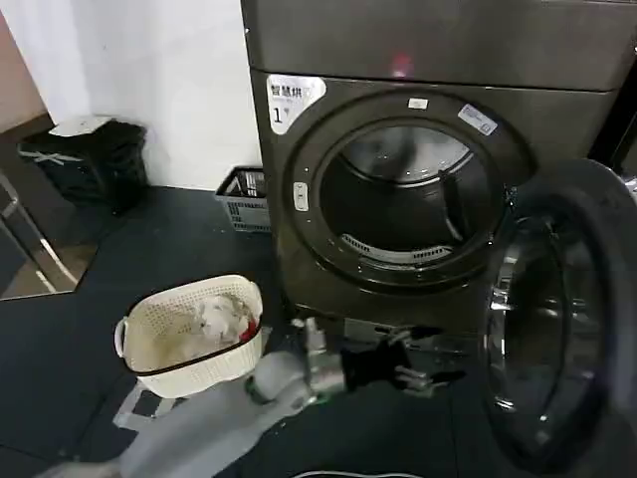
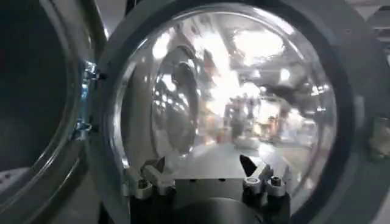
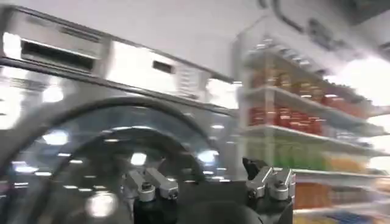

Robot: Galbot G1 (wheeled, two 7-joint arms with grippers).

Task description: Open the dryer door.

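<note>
I am looking down at the dryer [image 1: 438, 149], a dark bronze-grey machine with a white "1" sticker [image 1: 291, 102] at the upper left of its front. Its round drum opening [image 1: 406, 204] is standing uncovered, the pale drum wall showing inside. The dryer door [image 1: 557, 319] is hanging swung out to the right of the opening, its chrome ring and dark bulging glass facing toward me and to the left.

My left claw [image 1: 438, 356] is reaching out low in front of the machine, below the opening and just left of the door's near edge. Its fingers are spread apart and gripping nothing; I cannot tell whether a fingertip is touching the door. In the left wrist view the same claw [image 2: 206, 163] is pointing straight at the door [image 2: 225, 91], whose glass is mirroring bright room lights, with both fingertips [image 2: 248, 164] parted in front of it.

In the right wrist view my right claw [image 3: 207, 173] is also gaping wide and empty, aimed at a dark machine front [image 3: 91, 122] with a curved ring, beside shelves [image 3: 304, 122] stocked with red and green goods.

On the floor [image 1: 149, 239] to the left of the dryer are sitting a cream laundry basket [image 1: 194, 334] with pale cloth in it, a grey crate [image 1: 244, 199] against the wall, and a black bin [image 1: 90, 159] farther left.
</note>
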